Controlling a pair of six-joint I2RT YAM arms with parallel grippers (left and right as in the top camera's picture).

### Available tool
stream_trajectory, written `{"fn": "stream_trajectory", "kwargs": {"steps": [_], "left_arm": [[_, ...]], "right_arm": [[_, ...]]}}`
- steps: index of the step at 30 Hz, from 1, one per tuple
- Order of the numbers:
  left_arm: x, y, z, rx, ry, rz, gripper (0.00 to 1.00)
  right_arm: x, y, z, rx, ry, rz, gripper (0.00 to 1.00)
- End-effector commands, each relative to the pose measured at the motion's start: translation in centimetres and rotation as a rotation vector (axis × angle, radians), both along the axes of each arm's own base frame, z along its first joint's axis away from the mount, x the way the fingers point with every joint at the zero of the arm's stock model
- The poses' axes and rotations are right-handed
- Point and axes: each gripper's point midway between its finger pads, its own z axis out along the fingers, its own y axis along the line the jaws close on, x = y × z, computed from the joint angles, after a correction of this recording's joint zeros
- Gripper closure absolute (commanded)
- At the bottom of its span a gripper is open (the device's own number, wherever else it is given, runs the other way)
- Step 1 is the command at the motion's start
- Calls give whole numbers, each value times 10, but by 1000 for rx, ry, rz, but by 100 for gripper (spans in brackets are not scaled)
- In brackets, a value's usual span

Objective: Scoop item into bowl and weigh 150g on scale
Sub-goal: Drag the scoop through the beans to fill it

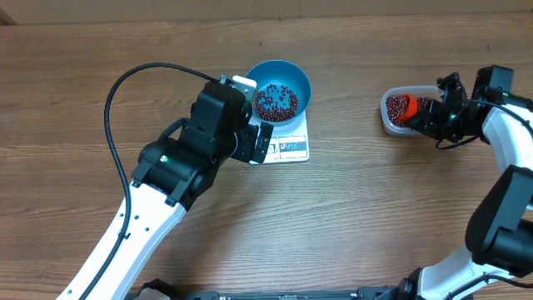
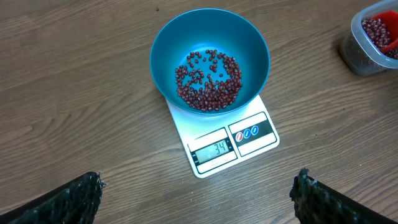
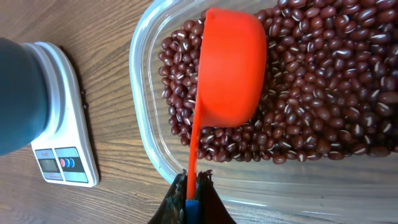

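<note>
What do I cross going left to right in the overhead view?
Left arm → blue bowl → clear tub → right arm.

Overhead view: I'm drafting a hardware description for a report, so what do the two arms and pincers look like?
Both arms pair glossy white links with bulky black joint housings. The left arm trails a looping black cable, and a small green dot marks its housing. The right arm carries thin black wiring near its wrist. The left pincer has black fingers with a pebbled surface.
</note>
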Motion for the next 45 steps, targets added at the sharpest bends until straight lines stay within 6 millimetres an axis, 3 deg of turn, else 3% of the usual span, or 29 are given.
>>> {"fn": "stream_trajectory", "kwargs": {"steps": [1,32,45], "left_arm": [[0,-1,14,-11,-33,-17,0],[0,-1,14,-11,-33,-17,0],[0,-1,14,-11,-33,-17,1]], "right_arm": [[-1,-1,-1,37,-12,1,96],[0,-12,4,74,-36,-32,96],[-5,-11,-12,210,8,-53,96]]}}
